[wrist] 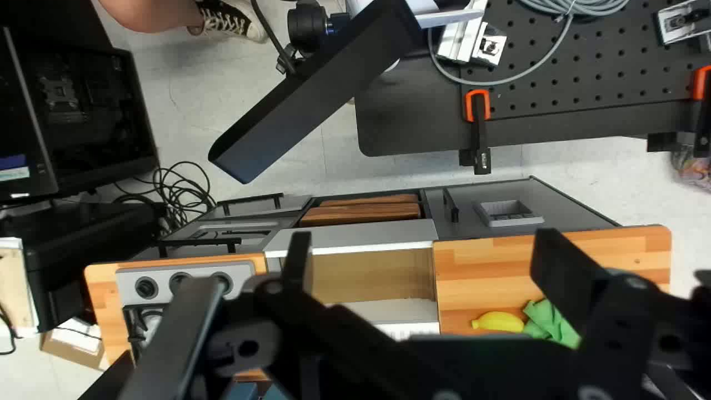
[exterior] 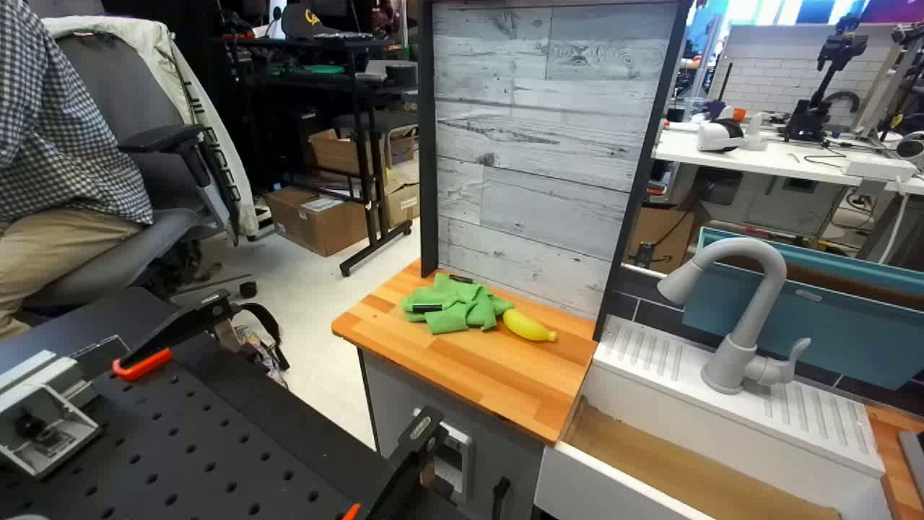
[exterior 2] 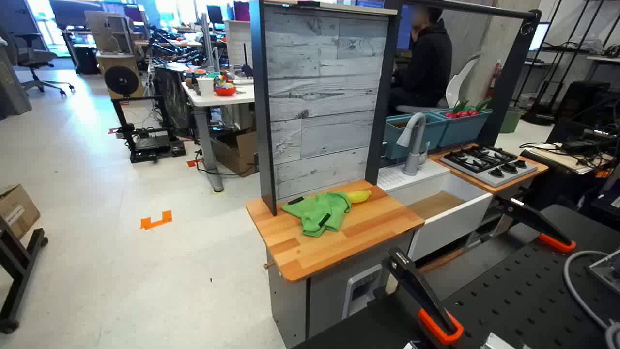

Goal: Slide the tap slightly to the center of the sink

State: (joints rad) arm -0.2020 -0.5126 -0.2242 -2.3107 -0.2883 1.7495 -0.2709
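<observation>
The tap (exterior: pixel 728 360) is a matte grey gooseneck standing upright near the middle of the sink's ribbed back ledge. Its spout points sideways toward the wooden counter, not over the basin. Its small lever sticks out on the opposite side. It also shows in an exterior view (exterior 2: pixel 414 150). The sink (exterior: pixel 642 352) is a white rectangular basin with a brown floor, seen in both exterior views (exterior 2: pixel 448 223). My gripper (wrist: pixel 427 250) is open and empty, high above the sink and counter in the wrist view. There the sink's front rim (wrist: pixel 374 246) shows between the fingers. The tap is hidden there.
A wooden counter (exterior: pixel 462 368) beside the sink holds a green cloth (exterior: pixel 462 305) and a yellow banana (exterior: pixel 527 326). A tall wood-plank panel (exterior: pixel 534 144) rises behind it. Teal bins (exterior: pixel 823 310) hang behind the tap. A toy stove (exterior 2: pixel 489 165) is on the sink's far side.
</observation>
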